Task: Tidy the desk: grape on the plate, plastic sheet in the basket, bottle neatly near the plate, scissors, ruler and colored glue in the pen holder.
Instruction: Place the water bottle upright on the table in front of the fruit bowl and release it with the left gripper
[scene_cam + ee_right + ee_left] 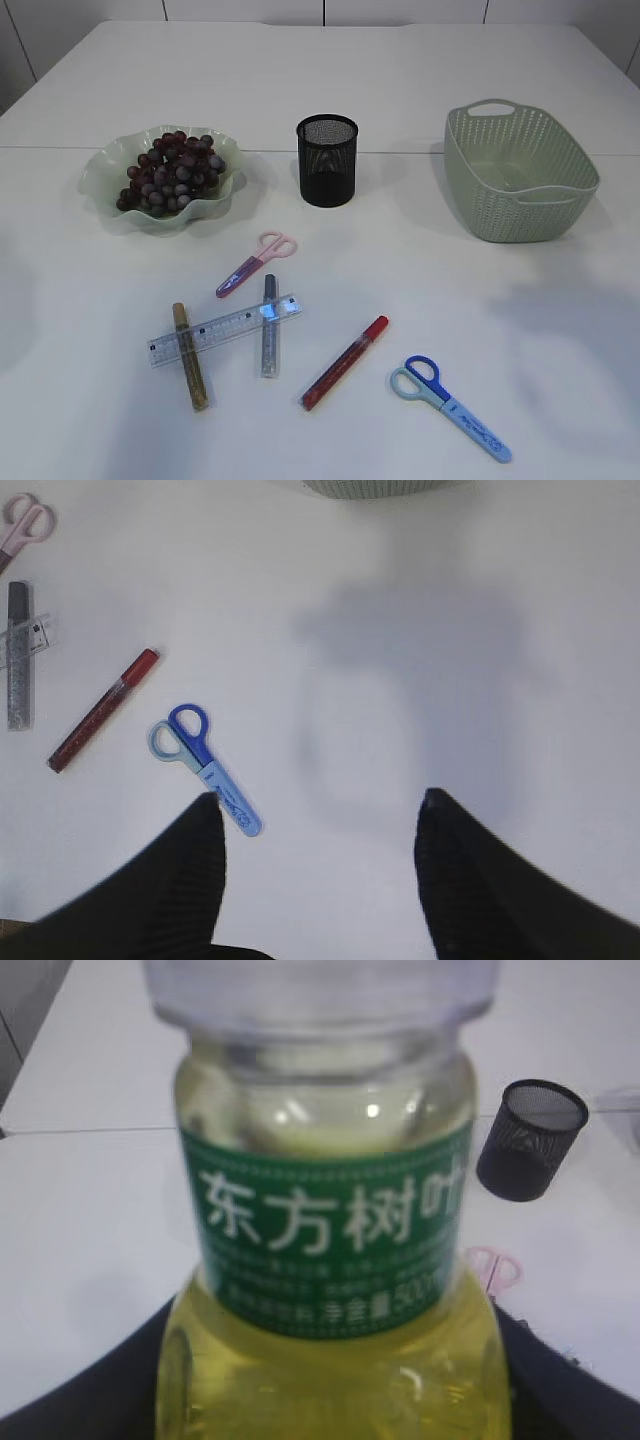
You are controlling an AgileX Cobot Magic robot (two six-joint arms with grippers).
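My left gripper [330, 1400] is shut on a clear bottle [325, 1210] of yellow liquid with a green label, which fills the left wrist view. My right gripper [320, 815] is open and empty above bare table, right of the blue scissors [205, 768]. Neither gripper shows in the exterior view. Grapes [172, 172] lie on the green plate [100, 192]. Pink scissors [258, 262], a clear ruler [225, 329], gold glue [190, 356], silver glue [270, 325], red glue [345, 362] and the blue scissors [450, 405] lie on the table. No plastic sheet shows.
The black mesh pen holder [327, 160] stands at centre back, also in the left wrist view [530, 1140]. The green basket [520, 175] stands at the back right; its edge shows in the right wrist view [370, 486]. The table is white.
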